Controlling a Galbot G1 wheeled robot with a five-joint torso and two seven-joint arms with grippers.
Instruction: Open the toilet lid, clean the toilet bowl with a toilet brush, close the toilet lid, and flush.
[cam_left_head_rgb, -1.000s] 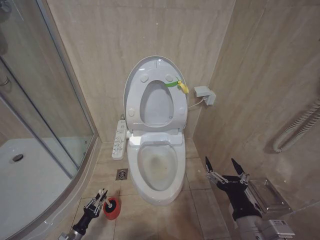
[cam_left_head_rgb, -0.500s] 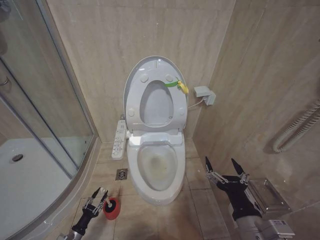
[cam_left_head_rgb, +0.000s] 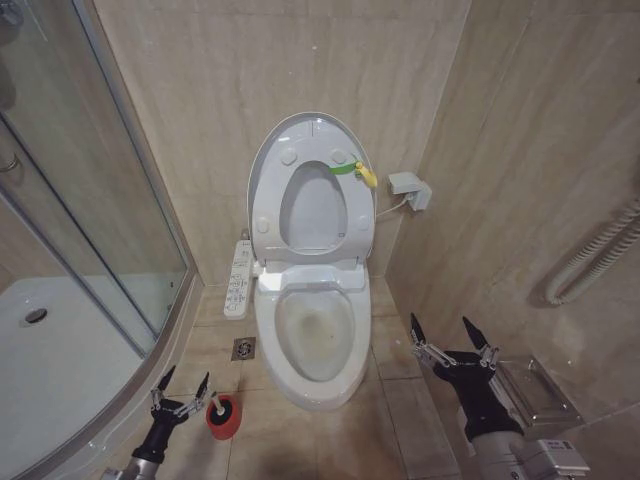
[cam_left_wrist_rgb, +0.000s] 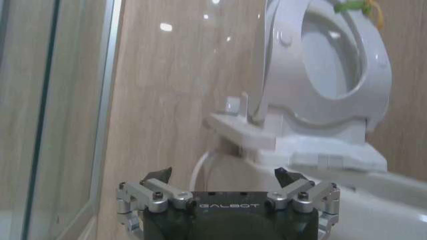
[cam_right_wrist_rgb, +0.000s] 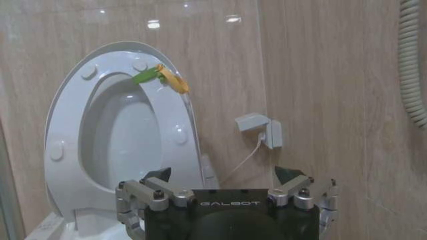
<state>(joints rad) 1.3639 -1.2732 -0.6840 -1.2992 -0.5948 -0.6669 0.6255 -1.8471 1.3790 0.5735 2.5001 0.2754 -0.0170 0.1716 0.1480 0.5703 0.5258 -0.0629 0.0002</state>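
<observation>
Left tool (cam_left_head_rgb: 181, 391), fingers spread apart, hangs just beside the small round red cup holder (cam_left_head_rgb: 224, 417) on the floor; brush inside, can't tell. Right tool (cam_left_head_rgb: 446, 336) spread too, with the white ceramic bowl (cam_left_head_rgb: 316, 340) off to its left, glossy white lid (cam_left_head_rgb: 312, 180) raised.

Your head view looks down from high on the toilet bowl (cam_left_head_rgb: 315, 340), centre frame, floor below. Your left wrist view sits low, facing the raised toilet lid (cam_left_wrist_rgb: 320, 60) at a slant, at upper right. Your right wrist view faces that lid (cam_right_wrist_rgb: 120, 140) front-on, left of frame, wall close behind.
</observation>
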